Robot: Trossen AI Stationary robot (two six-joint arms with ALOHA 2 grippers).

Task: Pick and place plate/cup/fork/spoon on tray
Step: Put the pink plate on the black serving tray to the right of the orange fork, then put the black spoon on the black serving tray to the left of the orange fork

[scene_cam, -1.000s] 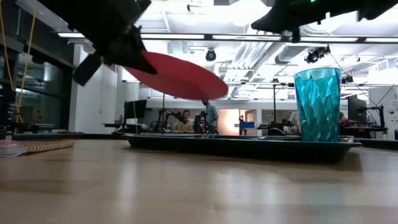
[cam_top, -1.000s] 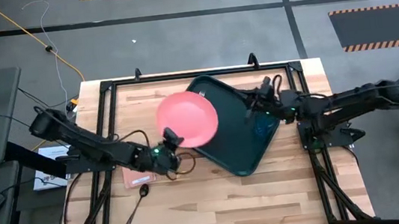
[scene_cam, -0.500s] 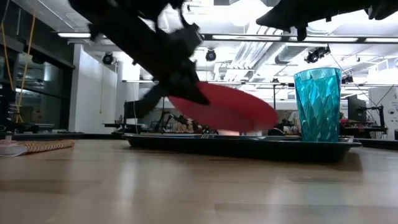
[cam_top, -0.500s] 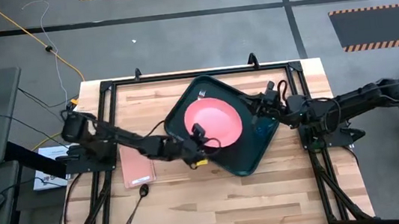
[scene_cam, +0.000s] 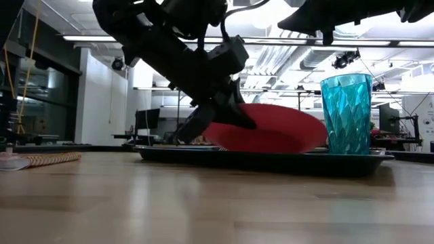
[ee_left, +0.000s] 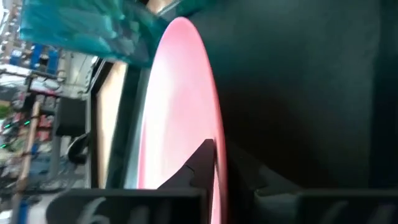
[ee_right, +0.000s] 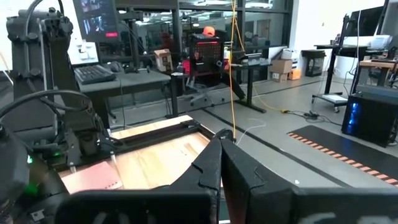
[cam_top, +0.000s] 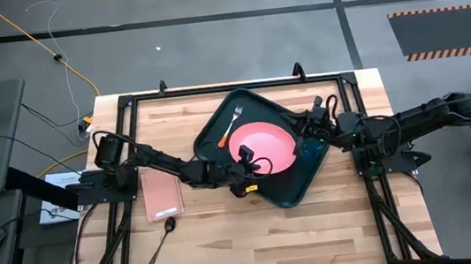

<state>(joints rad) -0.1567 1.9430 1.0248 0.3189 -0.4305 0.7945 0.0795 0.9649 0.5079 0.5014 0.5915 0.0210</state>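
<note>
The salmon-pink plate [cam_top: 271, 145] is over the middle of the dark green tray [cam_top: 288, 190], tilted in the low view [scene_cam: 278, 132]. My left gripper [cam_top: 245, 159] is shut on its rim at the tray's left side. The teal cup [cam_top: 313, 151] stands upright on the tray's right part [scene_cam: 347, 114]. The orange-handled fork [cam_top: 229, 126] lies on the tray's far left part. The dark spoon [cam_top: 162, 238] lies on the table, near left. My right gripper [cam_top: 306, 126] hovers shut and empty above the cup. My left gripper pinches the plate's rim [ee_left: 216, 163] between its two fingers, on the side toward the table's left. The fingers [scene_cam: 220, 115] slant down from the left. The plate tilts, its held side raised; the tray's rim hides whether its low side touches the tray floor.
A pink rectangular slab [cam_top: 162, 194] lies on the table left of the tray, its edge showing in the low view [scene_cam: 41, 160]. Bare wood lies along the near side [cam_top: 257, 245]. A black frame [cam_top: 126, 104] borders the table.
My left gripper has carried the plate toward the table's right edge, from over the tray's left part to over its middle, and down. The plate has gone from high above the table to low in the tray, still tilted. The cup and right arm have kept still.
</note>
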